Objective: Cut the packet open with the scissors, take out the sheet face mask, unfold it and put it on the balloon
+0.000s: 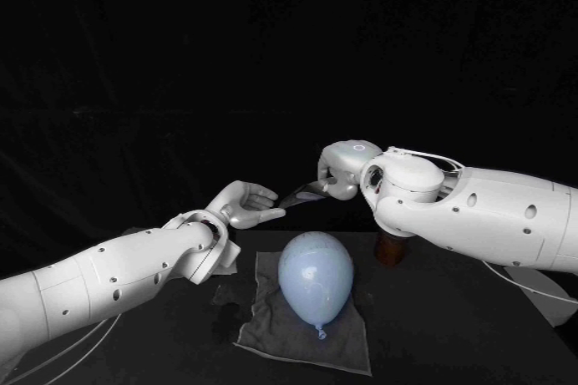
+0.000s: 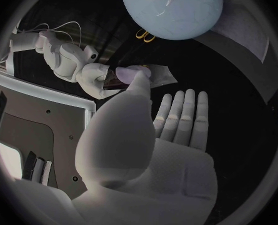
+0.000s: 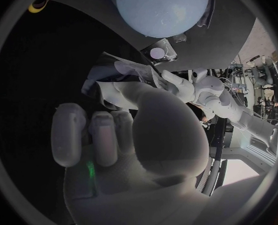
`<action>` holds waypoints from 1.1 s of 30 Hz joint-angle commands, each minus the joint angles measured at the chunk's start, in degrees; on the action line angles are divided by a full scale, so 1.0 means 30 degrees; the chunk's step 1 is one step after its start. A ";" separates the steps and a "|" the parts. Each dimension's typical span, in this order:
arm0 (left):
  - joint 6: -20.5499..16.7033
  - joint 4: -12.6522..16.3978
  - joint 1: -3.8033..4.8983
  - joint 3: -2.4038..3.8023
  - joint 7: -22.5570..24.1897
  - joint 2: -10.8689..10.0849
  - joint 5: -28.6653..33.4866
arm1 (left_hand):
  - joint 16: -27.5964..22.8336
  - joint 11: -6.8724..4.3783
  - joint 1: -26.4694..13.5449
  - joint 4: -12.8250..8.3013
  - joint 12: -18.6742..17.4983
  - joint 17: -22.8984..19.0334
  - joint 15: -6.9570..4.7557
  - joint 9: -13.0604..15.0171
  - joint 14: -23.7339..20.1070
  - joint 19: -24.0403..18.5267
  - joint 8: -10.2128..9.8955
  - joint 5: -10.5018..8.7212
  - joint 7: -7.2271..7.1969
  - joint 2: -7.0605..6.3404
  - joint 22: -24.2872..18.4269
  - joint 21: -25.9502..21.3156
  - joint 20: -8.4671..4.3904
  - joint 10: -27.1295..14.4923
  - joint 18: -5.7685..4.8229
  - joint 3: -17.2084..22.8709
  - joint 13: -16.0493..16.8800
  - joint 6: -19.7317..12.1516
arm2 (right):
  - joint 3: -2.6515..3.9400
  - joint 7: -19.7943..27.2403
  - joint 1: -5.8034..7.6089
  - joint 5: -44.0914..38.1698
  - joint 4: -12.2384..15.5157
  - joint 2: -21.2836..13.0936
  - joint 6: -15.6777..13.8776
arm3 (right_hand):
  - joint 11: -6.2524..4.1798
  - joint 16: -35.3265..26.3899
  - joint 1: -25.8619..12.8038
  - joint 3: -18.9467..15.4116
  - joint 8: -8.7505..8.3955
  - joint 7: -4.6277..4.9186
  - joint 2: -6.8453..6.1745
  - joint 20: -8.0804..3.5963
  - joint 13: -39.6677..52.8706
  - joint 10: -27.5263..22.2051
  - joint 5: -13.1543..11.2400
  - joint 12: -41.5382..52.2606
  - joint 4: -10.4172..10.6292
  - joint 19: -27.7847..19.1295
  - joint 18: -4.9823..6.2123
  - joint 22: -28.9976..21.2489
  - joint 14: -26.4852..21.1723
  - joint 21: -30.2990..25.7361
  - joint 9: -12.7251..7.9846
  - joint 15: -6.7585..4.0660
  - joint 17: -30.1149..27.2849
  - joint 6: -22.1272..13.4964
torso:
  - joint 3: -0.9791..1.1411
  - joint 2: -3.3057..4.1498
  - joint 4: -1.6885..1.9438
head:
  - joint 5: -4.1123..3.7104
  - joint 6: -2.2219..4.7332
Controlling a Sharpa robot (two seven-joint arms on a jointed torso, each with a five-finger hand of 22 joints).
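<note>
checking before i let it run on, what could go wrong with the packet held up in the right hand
1. The packet is held in the air by the right hand alone, while the scissors lie apart on the table; letting go to fetch them may leave the packet to slip.
2. The balloon lies loose on the cloth close to the hands; a lowering arm could nudge it and roll it off.

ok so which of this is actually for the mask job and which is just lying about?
Job: packet, held in right hand only; balloon; scissors, yellow handles showing.
Lying about: grey cloth under the balloon; brown object further back on the table.
</note>
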 commanded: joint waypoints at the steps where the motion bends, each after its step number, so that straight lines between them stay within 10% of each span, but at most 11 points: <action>1: -0.1156 0.0031 0.0016 0.0034 0.0276 -0.0364 0.2404 | 0.0274 -0.0066 -0.0256 -0.0009 0.0240 0.0085 0.0003 0.0097 -0.0158 0.0212 0.0255 0.0068 0.1726 -0.0016 -0.0049 -0.0071 0.0005 -0.0099 -0.0154 -0.0152 0.0040 0.0125 | 0.0017 -0.1654 -0.0032 -0.1137 -0.0187 0.0081 -0.1208 | -0.0079 0.0076 -0.0177 0.0125 0.0090 0.0056 -0.0004 -0.0122 0.4950 0.1946 0.0021 0.0092 0.0035 0.0447 -0.0216 0.3184 0.1958 0.0103 0.0031 -0.0103 0.5017 -0.0133 | 0.0015 -0.0014 0.0009 | -0.0092 0.0095; 10: -0.2437 0.0638 -0.0142 0.0029 0.1213 -0.1430 0.3776 | 0.1890 -0.0455 0.0066 -0.0069 0.1630 0.0670 -0.0385 0.0711 0.0308 0.1108 0.1685 0.0059 0.1318 0.0493 -0.0055 0.0193 -0.0028 0.0469 0.0211 0.0246 0.0337 0.0920 | 0.0017 -0.2150 -0.0118 -0.0596 -0.1205 0.0560 -0.2286 | -0.0081 0.0076 -0.0238 0.0288 0.0178 0.0055 -0.0003 -0.0119 0.4953 0.1949 0.0032 0.0097 -0.0045 0.0418 -0.0200 0.3158 0.1958 0.0029 0.0076 -0.0105 0.5017 -0.0166 | -0.0008 -0.0007 -0.0005 | -0.0396 0.0389; 16: -0.1495 0.2034 -0.0387 0.0024 0.2027 -0.1595 0.3904 | 0.5152 -0.2115 0.0736 -0.0091 0.3655 0.1846 -0.2145 0.1435 0.4058 0.4217 0.3603 0.0113 -0.0322 0.1632 0.0668 0.2002 -0.0767 0.3262 0.0824 0.1176 0.0987 0.3139 | 0.0015 -0.2247 -0.0248 0.1346 -0.2073 0.1067 -0.2891 | -0.0077 0.0074 -0.0281 0.0392 0.0222 0.0063 0.0000 -0.0117 0.4934 0.1936 0.0057 0.0061 -0.0093 0.0359 -0.0168 0.3093 0.1957 -0.0115 0.0097 -0.0109 0.5012 -0.0198 | -0.0018 0.0010 0.0012 | -0.0487 0.0507; 22: -0.0211 0.2987 -0.0485 0.0024 0.2313 -0.0912 0.3816 | 0.7145 -0.2630 -0.0508 -0.0079 0.2020 0.2906 -0.3098 0.0659 0.8311 0.7637 0.2387 0.0061 -0.0667 0.1944 0.1531 0.4099 -0.2774 0.4826 0.0762 0.1587 0.0161 0.3728 | 0.0014 -0.2268 -0.0573 0.2379 -0.2294 0.1542 -0.3216 | -0.0071 0.0067 -0.0362 0.0579 0.0301 0.0071 0.0010 -0.0113 0.4947 0.1944 0.0167 0.0083 -0.0166 0.0335 -0.0153 0.3073 0.1953 -0.0180 0.0127 -0.0108 0.4994 -0.0242 | 0.0005 0.0030 -0.0045 | -0.0394 0.0554; 33: -0.1032 0.2747 -0.0504 0.0048 0.2449 0.0631 0.6031 | 0.7284 -0.2596 -0.1926 -0.0083 0.1108 0.3572 -0.3068 -0.0105 0.8487 0.7645 0.0823 0.0043 -0.0530 0.1539 0.1605 0.4269 -0.2918 0.5903 0.0649 0.0993 -0.0029 0.2917 | 0.0015 -0.2280 -0.0925 0.2895 -0.1843 0.1801 -0.3650 | -0.0076 0.0076 -0.0803 0.1250 0.0650 0.0065 -0.0133 -0.0110 0.5003 0.1982 0.0885 0.0188 -0.0448 0.0343 -0.0152 0.3131 0.1958 -0.0175 0.0239 -0.0107 0.5017 -0.0334 | 0.0031 0.0051 -0.0047 | -0.0336 0.0558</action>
